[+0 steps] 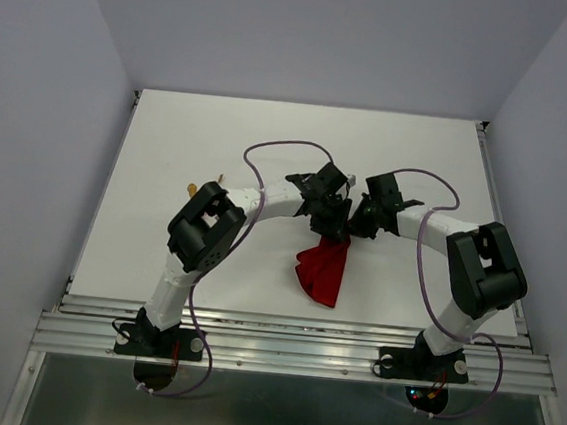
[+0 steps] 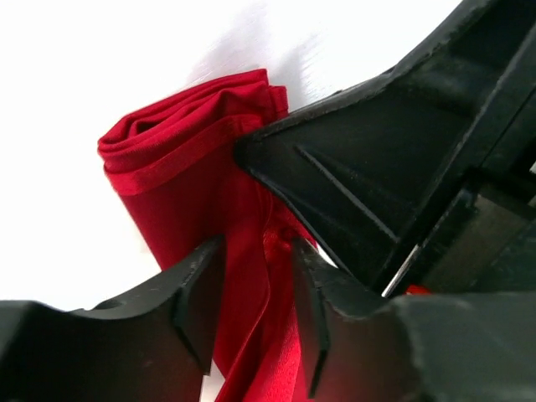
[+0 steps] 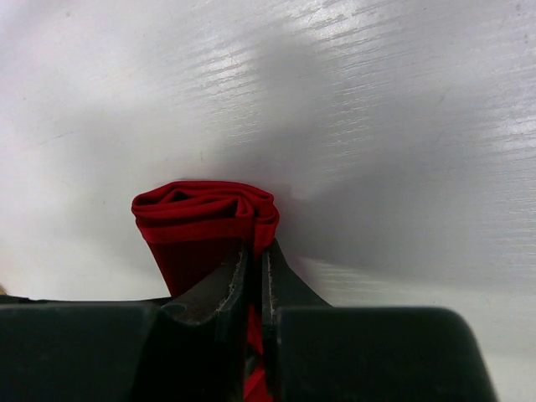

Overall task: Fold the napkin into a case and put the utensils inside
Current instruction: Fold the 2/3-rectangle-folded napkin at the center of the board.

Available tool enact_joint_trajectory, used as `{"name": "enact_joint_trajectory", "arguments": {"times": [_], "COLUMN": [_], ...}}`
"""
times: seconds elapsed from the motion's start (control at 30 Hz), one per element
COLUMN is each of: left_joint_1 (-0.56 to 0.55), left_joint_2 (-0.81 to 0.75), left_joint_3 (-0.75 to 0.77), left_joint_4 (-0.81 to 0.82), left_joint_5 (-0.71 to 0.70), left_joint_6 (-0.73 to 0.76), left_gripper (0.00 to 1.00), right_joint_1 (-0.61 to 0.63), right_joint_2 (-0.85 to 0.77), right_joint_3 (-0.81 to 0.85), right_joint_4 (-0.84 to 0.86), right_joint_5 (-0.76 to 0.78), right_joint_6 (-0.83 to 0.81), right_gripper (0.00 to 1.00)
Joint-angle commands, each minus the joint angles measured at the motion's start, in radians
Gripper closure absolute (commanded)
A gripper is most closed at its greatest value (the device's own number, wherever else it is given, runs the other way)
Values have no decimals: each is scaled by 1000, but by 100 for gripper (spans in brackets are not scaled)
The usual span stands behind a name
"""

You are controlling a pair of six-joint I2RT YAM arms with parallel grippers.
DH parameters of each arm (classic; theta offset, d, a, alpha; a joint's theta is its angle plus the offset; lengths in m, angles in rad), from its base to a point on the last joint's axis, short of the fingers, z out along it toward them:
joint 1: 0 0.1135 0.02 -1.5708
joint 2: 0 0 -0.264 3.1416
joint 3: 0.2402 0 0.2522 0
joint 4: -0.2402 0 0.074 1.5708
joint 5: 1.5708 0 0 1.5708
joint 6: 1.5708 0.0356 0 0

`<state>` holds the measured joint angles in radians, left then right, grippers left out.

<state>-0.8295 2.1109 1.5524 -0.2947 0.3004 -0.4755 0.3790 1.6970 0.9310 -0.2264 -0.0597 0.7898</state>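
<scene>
White worktop (image 1: 220, 136), pale walls. Right hand (image 3: 255, 251) is clamped on a bunched fold of the napkin (image 3: 205, 213), fingers nearly together. Left hand (image 2: 254, 255) sits just beside it, fingers apart, red cloth running between them. Napkin is crumpled mid-worktop under both hands. Utensils (image 1: 196, 188) peek out behind the left arm, well apart from the napkin.

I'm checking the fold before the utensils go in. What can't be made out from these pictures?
The utensils: top view, only tiny tips show behind the left arm; knife and fork can't be told apart.
The napkin: top view, its upper end hidden under the left gripper and right gripper; fold shape unclear.
Its lower part: both wrist views, cut off by the bottom edge and the jaws.
</scene>
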Motion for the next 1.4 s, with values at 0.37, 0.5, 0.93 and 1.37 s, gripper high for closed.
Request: {"name": "enact_joint_trajectory", "arguments": {"times": [0.37, 0.5, 0.93, 1.37], "left_joint_1": [49, 95, 53, -152], "left_joint_2": [-403, -436, -419, -445], "left_joint_3": [-320, -432, -525, -485], "left_joint_4": [26, 61, 147, 137], "left_joint_5": [-145, -143, -43, 8], "left_joint_6": [-90, -147, -160, -242], "left_gripper": [95, 100, 100, 100], "right_joint_1": [0, 0, 0, 0], "right_joint_2": [15, 13, 18, 15], "right_joint_3": [2, 2, 3, 2], "right_joint_4": [-2, -2, -4, -2], "right_joint_5": [9, 9, 14, 21], "right_joint_6": [22, 20, 40, 60], "right_gripper": [99, 99, 99, 99]}}
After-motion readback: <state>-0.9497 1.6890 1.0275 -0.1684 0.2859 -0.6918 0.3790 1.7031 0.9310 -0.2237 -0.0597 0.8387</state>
